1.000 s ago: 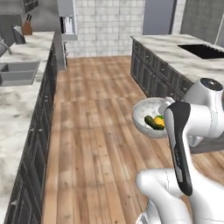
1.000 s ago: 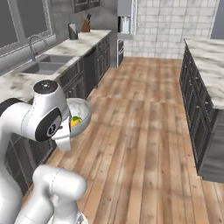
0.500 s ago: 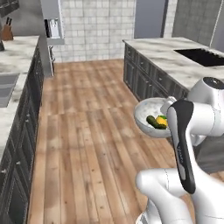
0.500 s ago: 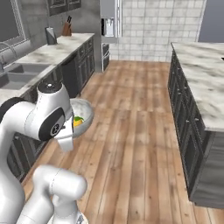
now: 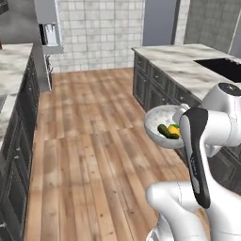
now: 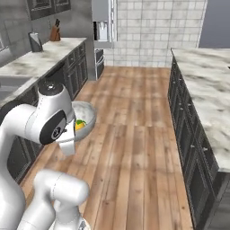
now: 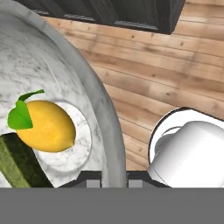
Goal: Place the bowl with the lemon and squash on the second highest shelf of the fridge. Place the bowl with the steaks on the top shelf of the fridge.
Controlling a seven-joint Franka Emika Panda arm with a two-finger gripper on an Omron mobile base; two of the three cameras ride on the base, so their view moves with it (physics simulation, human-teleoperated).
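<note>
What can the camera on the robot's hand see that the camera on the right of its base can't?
Hand view alone: the dark green squash beside the yellow lemon, and the shut gripper pinching the rim of the grey marbled bowl. Right base view alone: the wooden knife block on the marble counter. Both: bowl, lemon, plank floor.

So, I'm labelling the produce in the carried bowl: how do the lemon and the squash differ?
The lemon is bright yellow, while the squash is dark green. The lemon is a rounded oval with a green leaf at one end; the squash is long and straight-sided, and no leaf shows on it. In the hand view the lemon shows whole, whereas the squash is cut off by the frame edge. Both lie side by side inside the marble-patterned bowl, whose rim sits between the fingertips of the shut gripper.
</note>
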